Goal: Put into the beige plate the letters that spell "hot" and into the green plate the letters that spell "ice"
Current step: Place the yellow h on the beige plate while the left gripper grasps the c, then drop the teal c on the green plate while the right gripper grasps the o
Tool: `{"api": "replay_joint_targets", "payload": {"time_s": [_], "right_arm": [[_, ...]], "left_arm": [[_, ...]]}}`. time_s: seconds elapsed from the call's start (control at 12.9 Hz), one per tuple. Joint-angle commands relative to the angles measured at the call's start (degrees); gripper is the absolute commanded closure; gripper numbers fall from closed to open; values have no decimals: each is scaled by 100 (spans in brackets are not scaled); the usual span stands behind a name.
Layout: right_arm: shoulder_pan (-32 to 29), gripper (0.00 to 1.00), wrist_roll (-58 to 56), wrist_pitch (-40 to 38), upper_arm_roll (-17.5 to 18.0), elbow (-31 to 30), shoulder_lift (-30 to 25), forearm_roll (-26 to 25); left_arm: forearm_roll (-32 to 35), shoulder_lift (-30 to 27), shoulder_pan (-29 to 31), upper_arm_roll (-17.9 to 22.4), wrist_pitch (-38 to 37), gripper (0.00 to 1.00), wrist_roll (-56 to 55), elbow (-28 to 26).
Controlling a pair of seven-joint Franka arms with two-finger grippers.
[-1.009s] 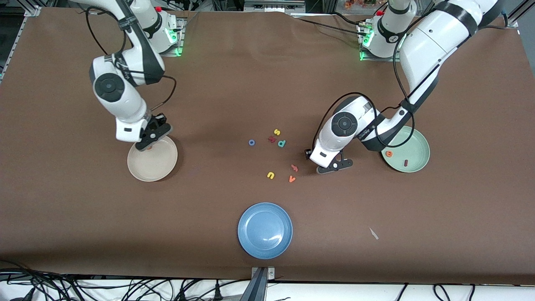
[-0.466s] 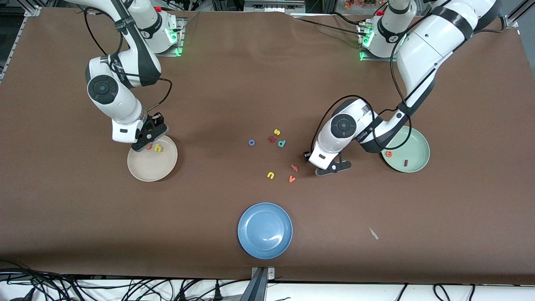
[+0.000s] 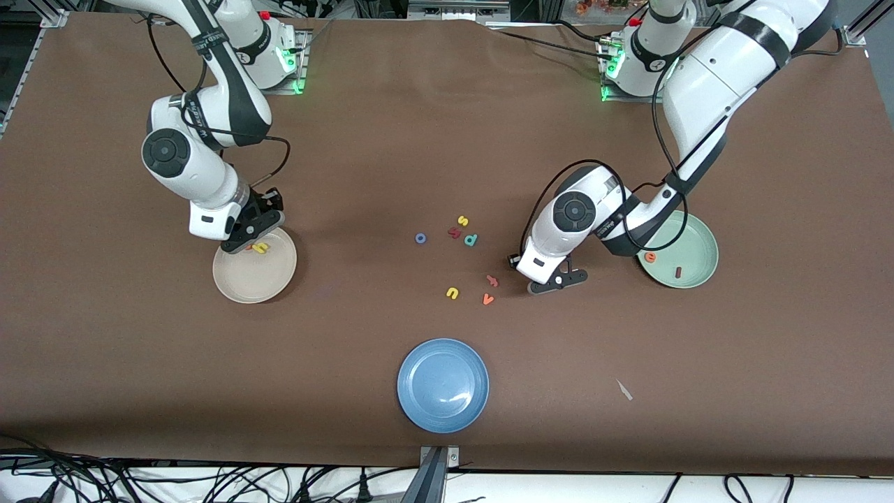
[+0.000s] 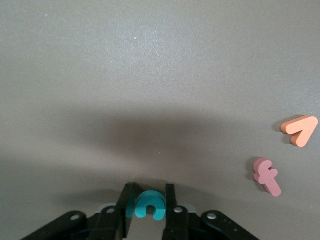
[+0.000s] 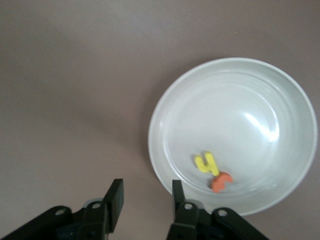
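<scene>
My left gripper point(image 3: 553, 279) is down at the table beside the green plate point(image 3: 688, 241), shut on the teal c point(image 4: 150, 205), which sits between its fingers point(image 4: 171, 200). An orange e point(image 3: 650, 257) and a dark red i point(image 3: 677, 272) lie in the green plate. My right gripper point(image 5: 145, 200) stands open and empty over the rim of the beige plate point(image 3: 255, 279), seen also as the beige plate point(image 5: 235, 115) in the right wrist view. A yellow h point(image 5: 206, 163) and an orange t point(image 5: 220, 181) lie in that plate. The blue o point(image 3: 420, 238) lies on the table mid-way between the arms.
Loose letters lie around the table's middle: a yellow s point(image 3: 462, 221), a teal p point(image 3: 471, 239), a dark red letter point(image 3: 455, 232), a yellow u point(image 3: 452, 293), a pink f point(image 4: 266, 176) and an orange v point(image 4: 299, 131). A blue plate point(image 3: 443, 384) sits nearer the front camera.
The right gripper opened and the yellow h dropped into the beige plate; that gripper then drew back toward the plate's rim. The left gripper's fingers closed in on the teal c.
</scene>
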Motion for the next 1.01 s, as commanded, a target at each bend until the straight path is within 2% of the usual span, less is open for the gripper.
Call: {"api": "replay_joint_targets", "payload": {"time_s": [0.0, 0.23, 0.39, 0.54, 0.7, 0.78, 0.93], "right_arm": [[357, 51, 897, 10, 126, 522, 421, 132], [876, 49, 2206, 133, 126, 1102, 949, 133], [1044, 48, 2928, 124, 117, 1314, 1038, 141], [1333, 48, 3927, 124, 117, 1647, 1274, 89], [1693, 48, 4843, 72, 117, 2226, 1669, 45], [1843, 48, 5317, 72, 117, 2403, 1836, 1], [2063, 48, 6222, 54, 117, 2702, 2144, -392]], "left_arm": [[-11, 79, -83, 62, 7, 75, -37, 110], [-20, 62, -74, 53, -28, 95, -11, 119], [-11, -52, 22, 44, -142, 99, 68, 119], [-99, -315, 189, -34, -579, 99, 365, 136], [-256, -553, 696, -463, -1115, 99, 848, 145], [-388, -623, 1126, -814, -1361, 99, 1190, 154], [-416, -685, 2048, -1499, -2019, 99, 1858, 163]]}}
